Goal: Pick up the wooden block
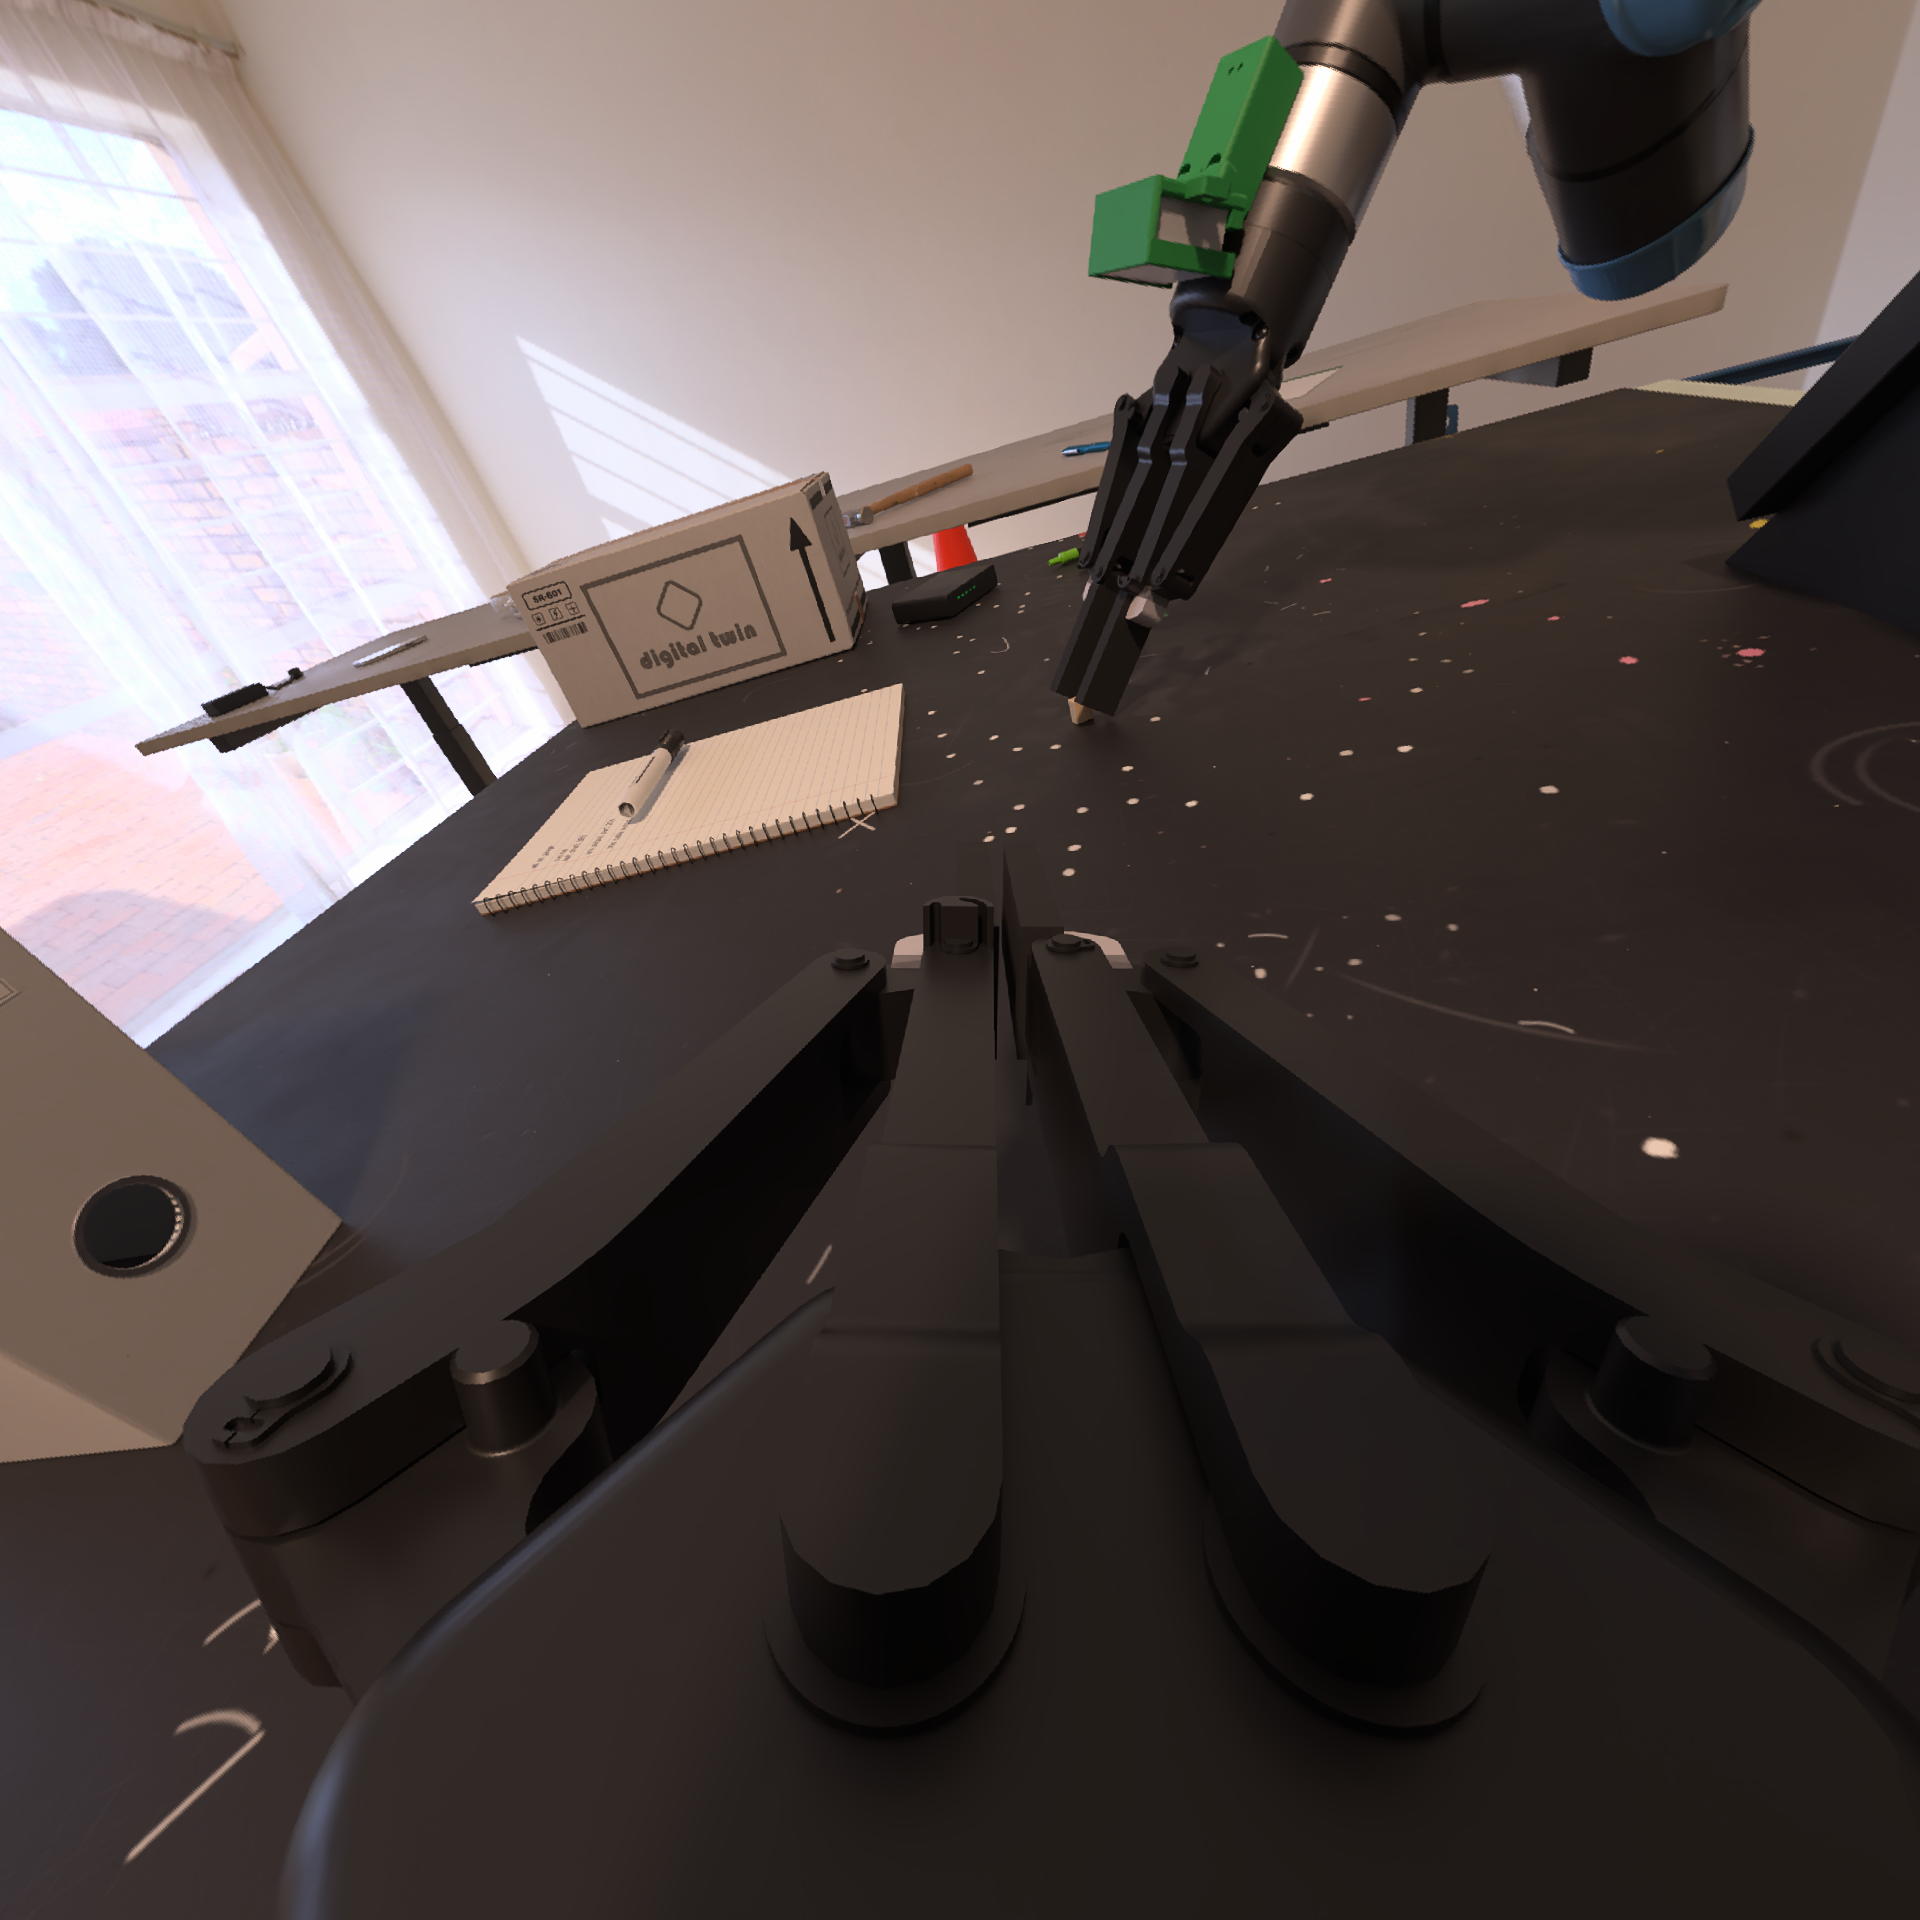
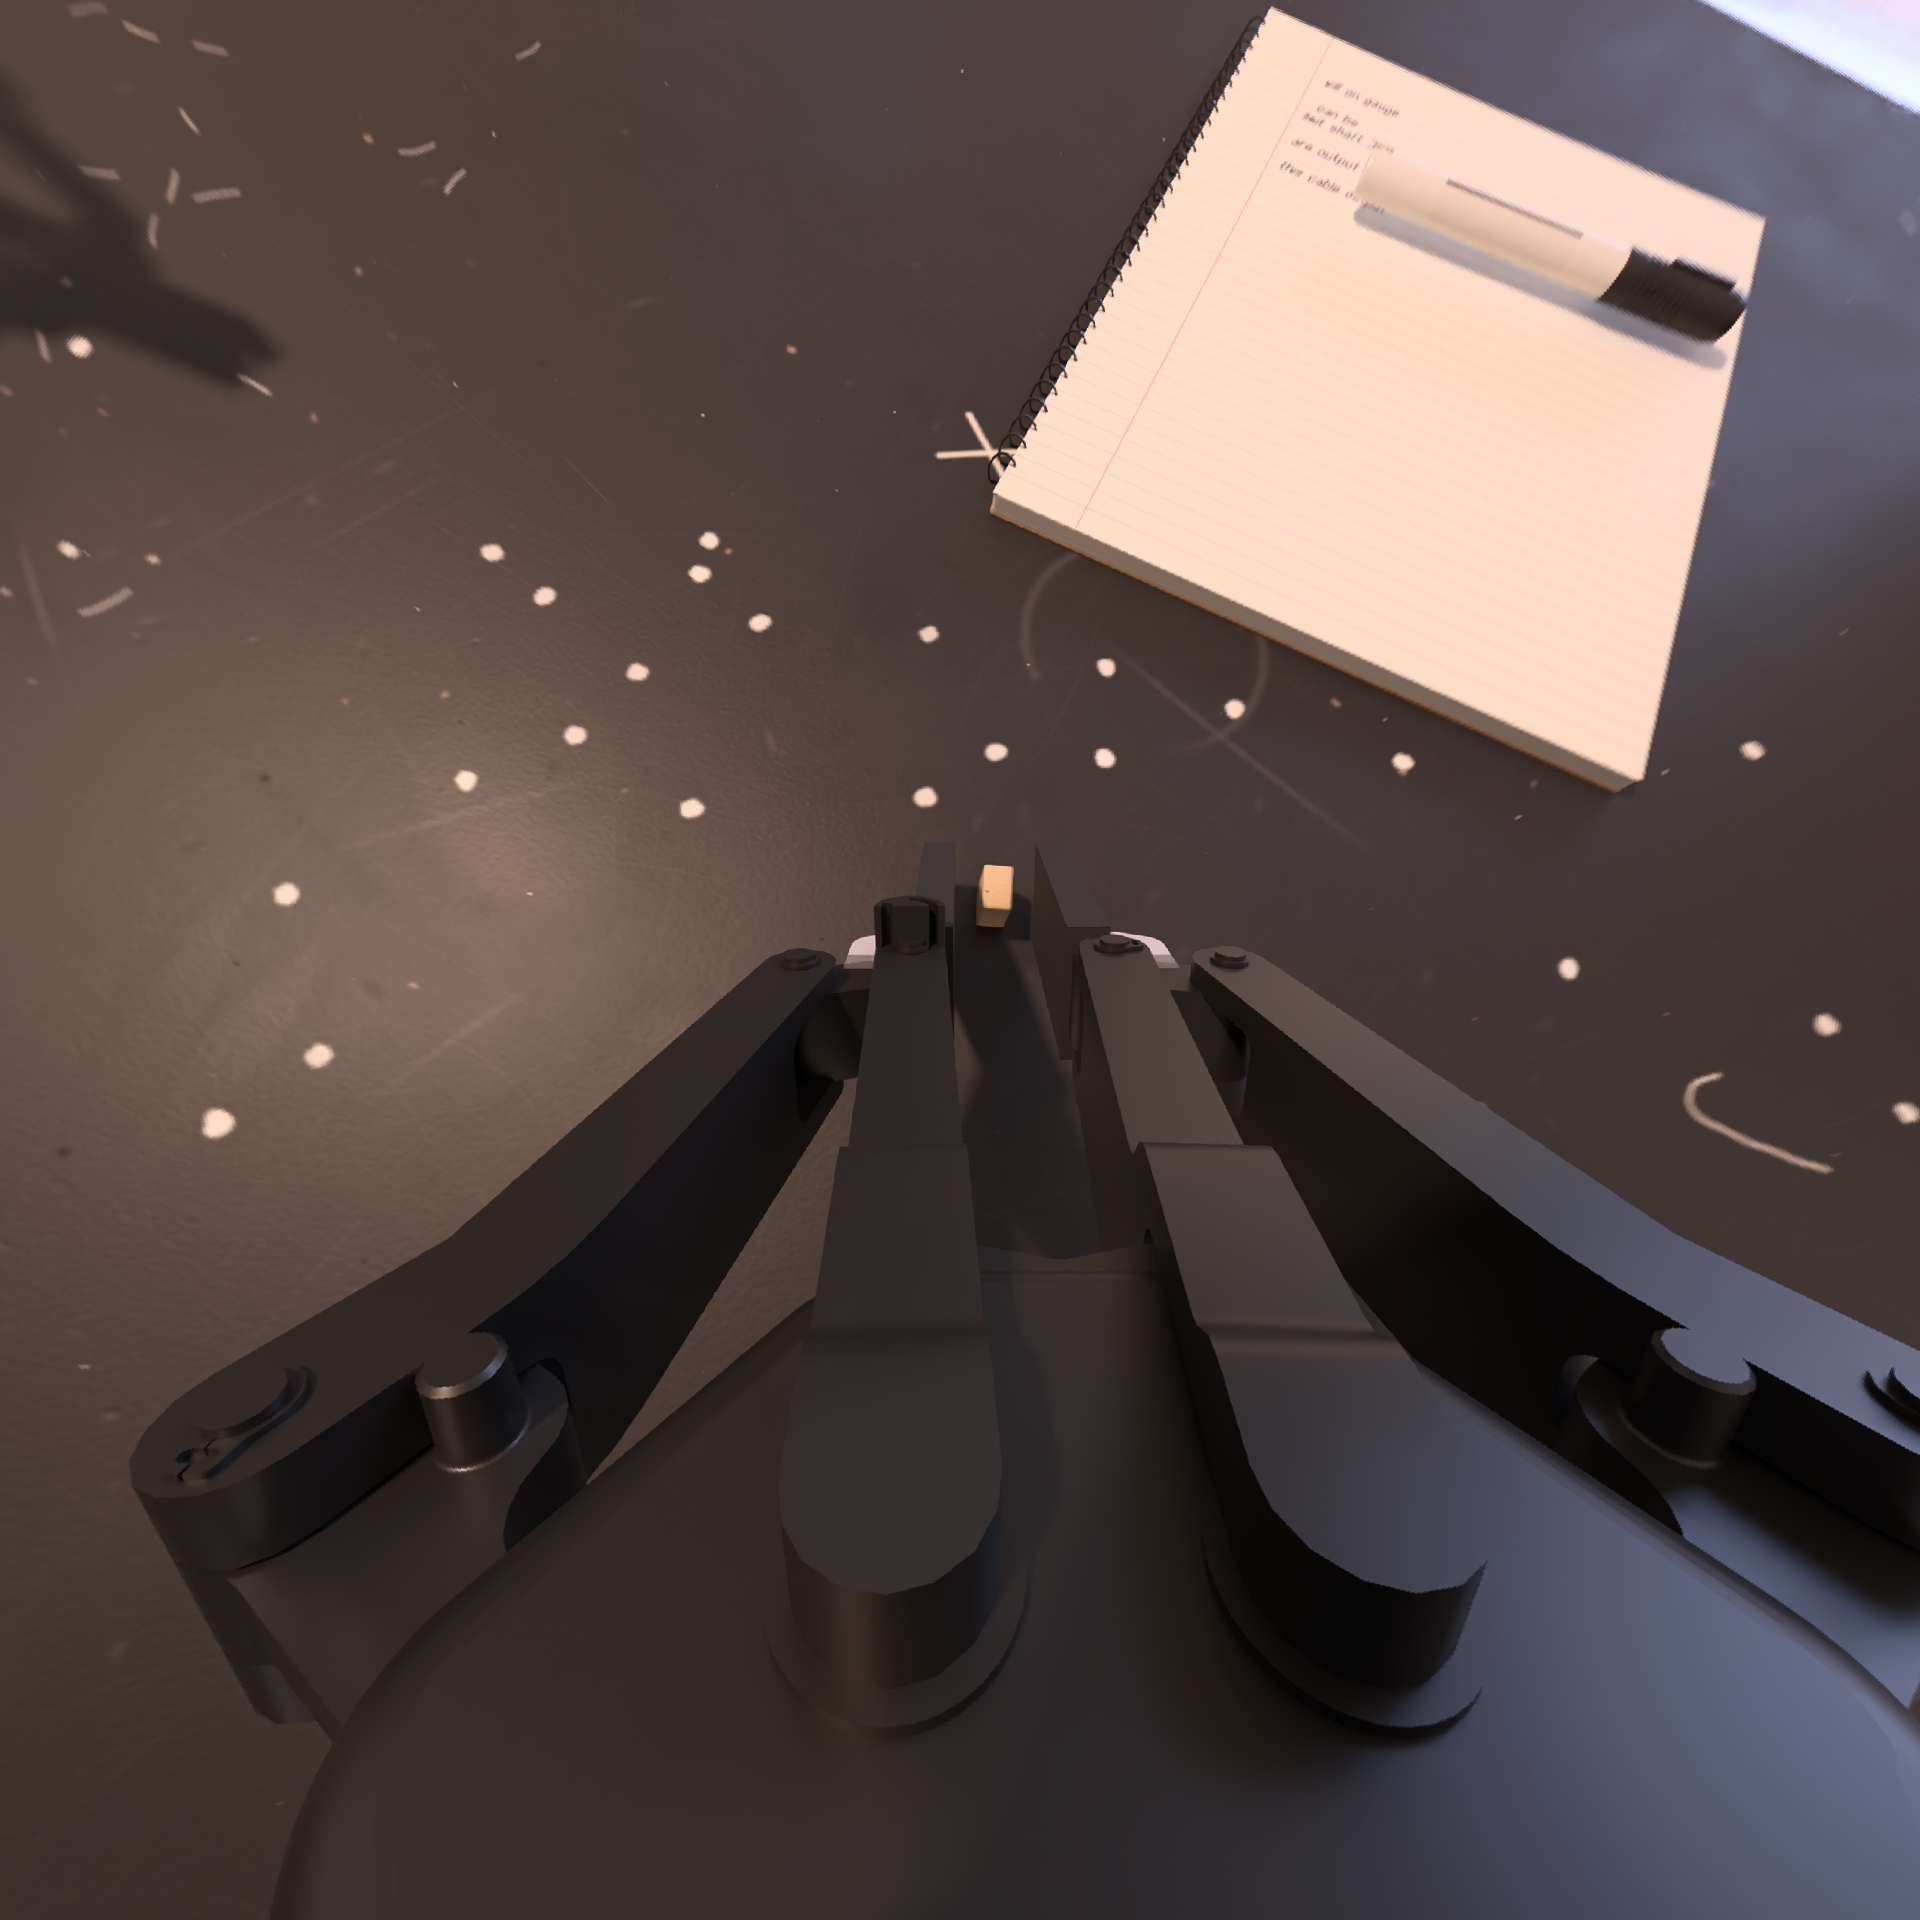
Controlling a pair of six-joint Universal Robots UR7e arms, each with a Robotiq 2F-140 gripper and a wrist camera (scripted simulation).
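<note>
The wooden block (image 2: 994, 896) is a small pale cube between the parted fingertips of my right gripper (image 2: 992, 881). In the left wrist view, the right gripper (image 1: 1091, 686) points down at the dark table (image 1: 1455, 883), and only a corner of the block (image 1: 1080, 713) shows below its tips, at or just above the surface. My left gripper (image 1: 1000, 935) is shut and empty, low over the table, nearer than the right gripper.
A spiral notebook (image 1: 717, 795) with a marker (image 1: 649, 774) on it lies left of the block; it also shows in the right wrist view (image 2: 1403, 416). Behind it are a cardboard box (image 1: 686, 603) and a small black device (image 1: 943, 594). A white binder (image 1: 114, 1195) stands at the near left.
</note>
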